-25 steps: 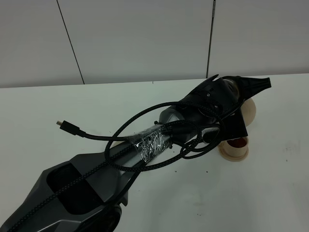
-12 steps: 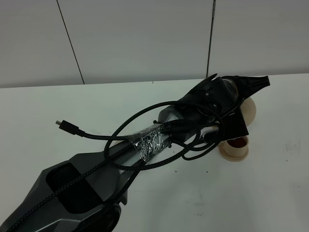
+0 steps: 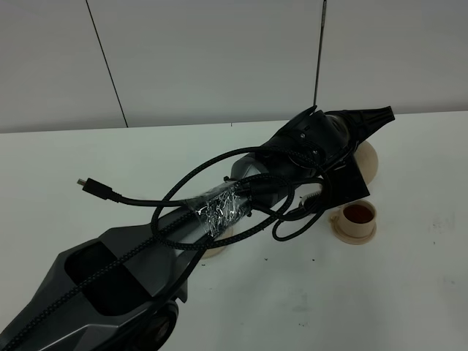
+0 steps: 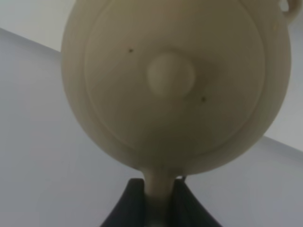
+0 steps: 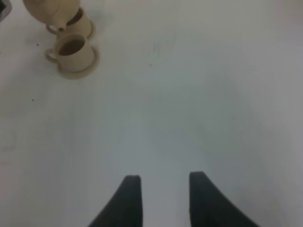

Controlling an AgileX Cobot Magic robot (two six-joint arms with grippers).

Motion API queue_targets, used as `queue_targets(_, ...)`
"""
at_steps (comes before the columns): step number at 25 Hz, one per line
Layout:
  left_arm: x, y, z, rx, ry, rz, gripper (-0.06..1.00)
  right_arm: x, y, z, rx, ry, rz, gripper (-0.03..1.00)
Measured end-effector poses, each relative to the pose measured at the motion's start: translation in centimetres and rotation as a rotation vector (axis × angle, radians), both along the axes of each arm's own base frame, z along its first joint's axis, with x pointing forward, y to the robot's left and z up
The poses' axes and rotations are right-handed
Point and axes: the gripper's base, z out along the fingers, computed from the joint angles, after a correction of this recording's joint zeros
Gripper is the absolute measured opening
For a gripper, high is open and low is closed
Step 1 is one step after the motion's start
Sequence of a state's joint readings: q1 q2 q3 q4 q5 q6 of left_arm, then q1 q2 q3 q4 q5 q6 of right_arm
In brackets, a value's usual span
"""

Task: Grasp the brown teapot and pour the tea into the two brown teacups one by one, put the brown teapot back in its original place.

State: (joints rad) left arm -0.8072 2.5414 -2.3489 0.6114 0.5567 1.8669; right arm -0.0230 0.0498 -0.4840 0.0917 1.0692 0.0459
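The beige-tan teapot (image 4: 170,80) fills the left wrist view, lid and knob facing the camera. My left gripper (image 4: 158,201) is shut on its loop handle. From above, the left gripper (image 3: 369,121) holds the teapot (image 3: 368,157) in the air at the right of the table. One teacup (image 3: 358,218) holds dark tea and stands on its saucer in front of the pot. The right wrist view shows the teapot (image 5: 49,12) over the far teacup (image 5: 81,26), with the near teacup (image 5: 71,51) beside it. My right gripper (image 5: 163,198) is open and holds nothing.
A flat tan saucer (image 3: 218,247) peeks out from under my left arm near mid-table. A loose black cable with a plug end (image 3: 91,186) loops off the arm to the left. The table (image 3: 409,292) is white, and a pale panelled wall stands behind it.
My left arm has lifted and swung back to the left with the teapot. The tea-filled cup now shows in full, and the tan saucer has come into view under the arm.
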Motion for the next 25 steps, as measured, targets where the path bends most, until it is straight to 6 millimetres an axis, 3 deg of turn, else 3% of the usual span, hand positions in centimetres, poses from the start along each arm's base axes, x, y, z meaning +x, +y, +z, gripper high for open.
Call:
queue_targets(16, 0.0, 0.6, 0.0, -0.066, 0.081, 0.09, 0.17, 0.0, 0.0, 0.0, 0.0, 0.0, 0.0, 0.24)
queue_targets(25, -0.2, 1.7, 2.9, -0.114, 0.095, 0.172, 0.17, 0.0, 0.0, 0.0, 0.0, 0.0, 0.0, 0.24)
